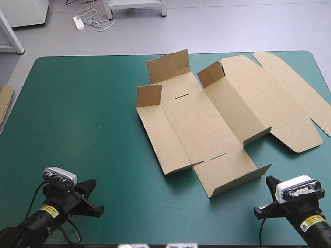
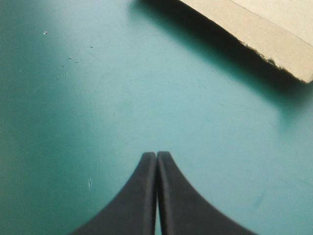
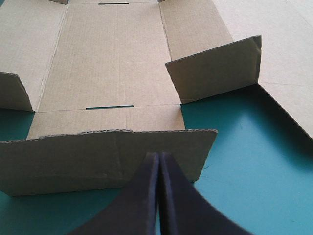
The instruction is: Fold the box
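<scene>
The brown box lies as a cut sheet on the teal-green cover, right of the middle. Its small flaps at the far side stand partly up, and its lid lies flat toward the right edge. My left gripper sits near the front left, well apart from the box. In the left wrist view that gripper is shut and empty, with a box edge ahead. My right gripper is at the front right. In its own view it is shut, just short of the raised near flap.
More brown board shows at the table's left edge. The teal-green cover stretches bare left of the box. The table's front edge runs just behind both grippers.
</scene>
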Robot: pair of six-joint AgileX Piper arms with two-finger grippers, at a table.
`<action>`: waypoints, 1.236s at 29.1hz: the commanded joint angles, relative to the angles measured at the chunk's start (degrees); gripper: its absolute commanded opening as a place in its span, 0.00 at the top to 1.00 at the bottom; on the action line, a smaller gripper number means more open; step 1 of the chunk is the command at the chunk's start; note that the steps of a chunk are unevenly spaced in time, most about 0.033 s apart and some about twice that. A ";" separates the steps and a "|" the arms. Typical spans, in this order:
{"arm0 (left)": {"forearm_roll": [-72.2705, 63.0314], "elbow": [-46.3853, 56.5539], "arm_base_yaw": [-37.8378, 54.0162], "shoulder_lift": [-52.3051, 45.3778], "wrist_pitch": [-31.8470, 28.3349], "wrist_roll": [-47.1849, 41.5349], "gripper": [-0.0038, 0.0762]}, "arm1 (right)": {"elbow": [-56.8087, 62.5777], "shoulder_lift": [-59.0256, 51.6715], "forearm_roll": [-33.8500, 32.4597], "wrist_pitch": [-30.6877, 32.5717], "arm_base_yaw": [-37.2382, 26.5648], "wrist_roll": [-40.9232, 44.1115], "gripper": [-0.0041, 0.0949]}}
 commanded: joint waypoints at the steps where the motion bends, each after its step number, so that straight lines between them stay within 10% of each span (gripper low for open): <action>1: -1.14 -1.54 -0.30 0.65 -3.34 0.06 0.96 | -1.75 0.59 0.22 -4.10 0.08 -0.48 0.98; 24: -7.33 -1.65 -0.30 0.65 -3.20 -0.55 0.95 | -1.75 0.59 0.35 -4.22 0.08 -0.48 0.98; 36: -48.78 -1.92 -0.30 6.77 -1.19 -0.55 0.35 | -1.75 0.59 0.90 -4.45 0.08 -0.48 0.98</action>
